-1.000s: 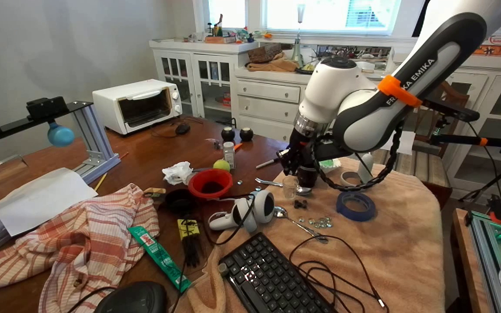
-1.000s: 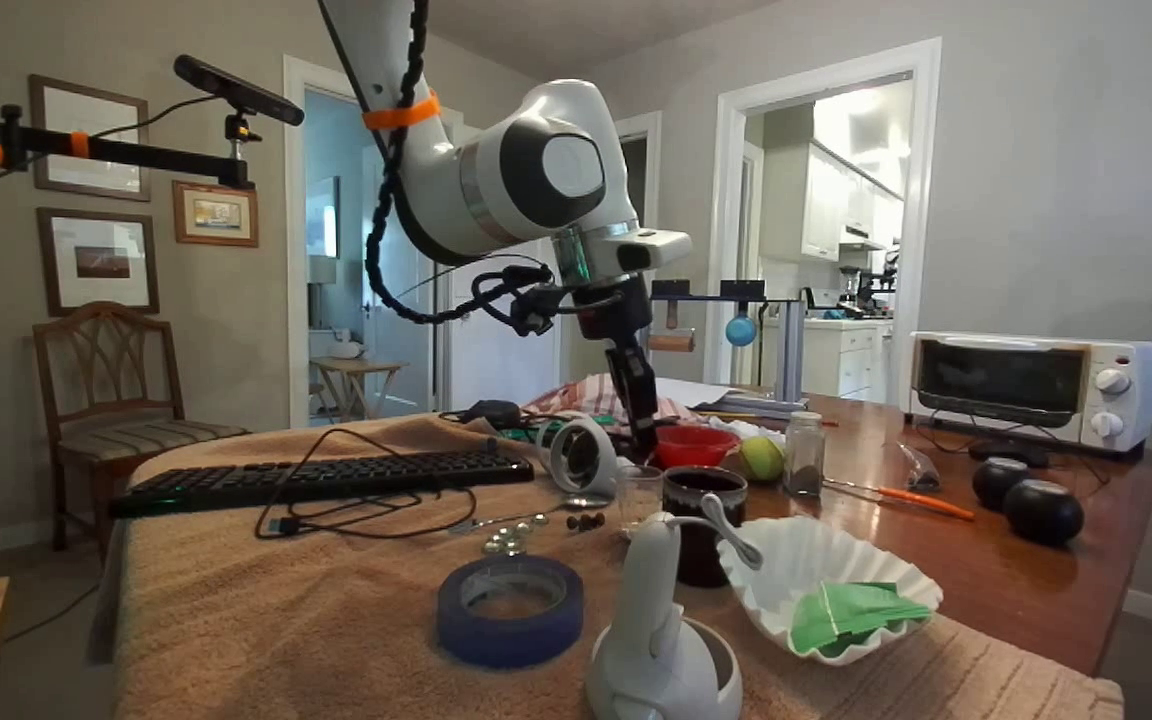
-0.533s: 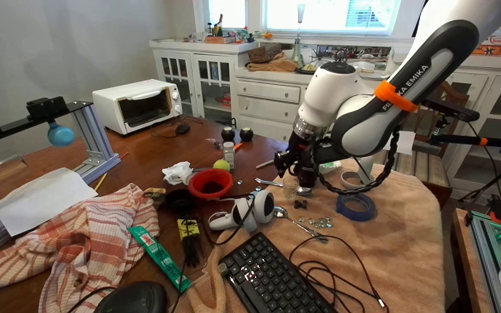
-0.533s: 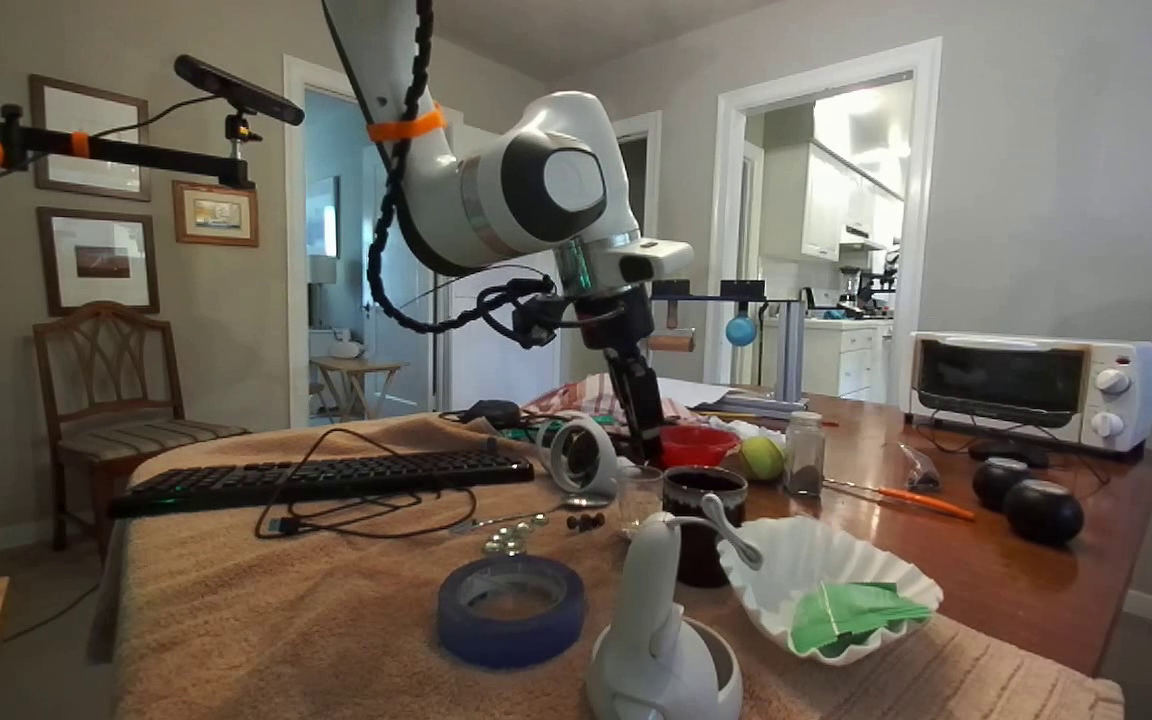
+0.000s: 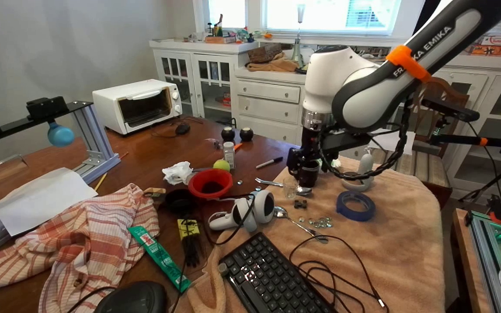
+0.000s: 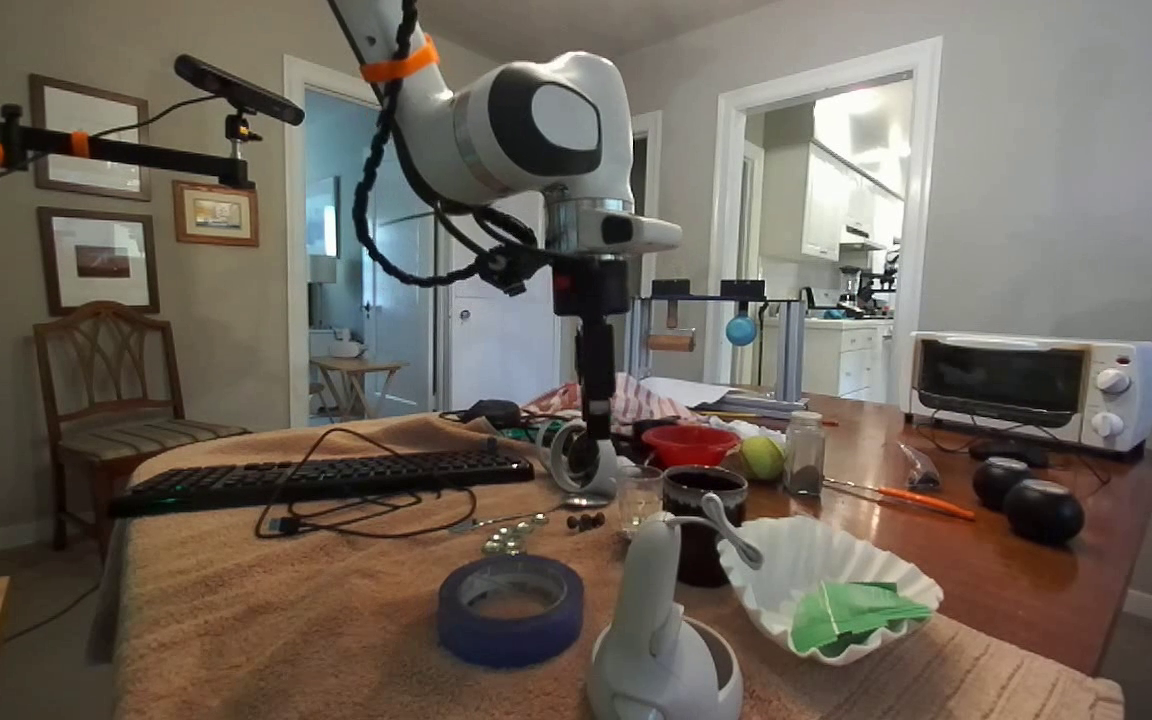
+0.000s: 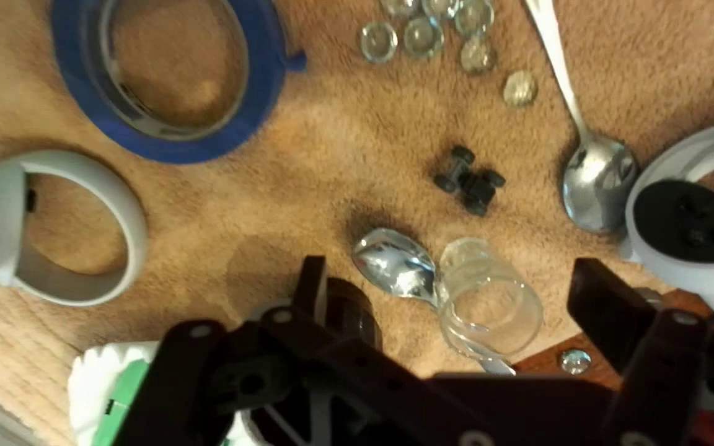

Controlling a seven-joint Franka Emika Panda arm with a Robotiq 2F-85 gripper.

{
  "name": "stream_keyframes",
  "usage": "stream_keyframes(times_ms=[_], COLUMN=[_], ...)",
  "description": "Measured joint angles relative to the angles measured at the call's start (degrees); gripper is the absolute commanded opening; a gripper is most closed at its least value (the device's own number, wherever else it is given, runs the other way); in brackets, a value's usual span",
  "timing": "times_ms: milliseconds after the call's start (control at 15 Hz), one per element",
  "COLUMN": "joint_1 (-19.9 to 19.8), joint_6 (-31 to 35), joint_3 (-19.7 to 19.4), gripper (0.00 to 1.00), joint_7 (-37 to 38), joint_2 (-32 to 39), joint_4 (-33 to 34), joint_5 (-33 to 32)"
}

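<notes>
Glass (image 7: 492, 303), clear & sm., stands upright on tan towel (image 7: 307, 192); in wrist view it's b/w the fingers of my gripper (image 7: 456, 291), lower down. They're wide apart, w/ no thing held. Spoon (image 7: 396, 263) lies just beside glass; dark mug (image 5: 309, 175) is near 1 finger.

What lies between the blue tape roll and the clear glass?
The wrist view shows bare tan towel, then a spoon, its bowl beside the clear glass.
</notes>
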Motion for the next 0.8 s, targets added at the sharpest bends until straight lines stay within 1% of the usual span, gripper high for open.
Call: stream_keyframes(times_ms=[67, 133, 267, 400, 533, 667, 800], joint_1=[-0.7, -1.4, -2.5, -3.1, -3.5, -3.8, -4.1], joint_6=[-3.3, -4.8, -5.3, -1.3, 2.6, 3.7, 3.7], joint_3=[1.0, 2.0, 3.8, 5.4, 7.0, 8.4, 9.2], gripper=[0.99, 1.00, 1.00, 1.00, 1.00, 1.00, 1.00], joint_7=[-1.5, -3.4, -8.1, -13.5, -20.6, -28.8, -35.1], joint_2=[-1.7, -2.9, -4.3, -4.8, -5.1, -5.5, -5.7], joint_4=[0.0, -0.2, -0.8, -2.4, -4.4, -6.2, -7.6], joint_5=[1.3, 2.1, 3.6, 5.9, 9.5, 13.8, 16.0])
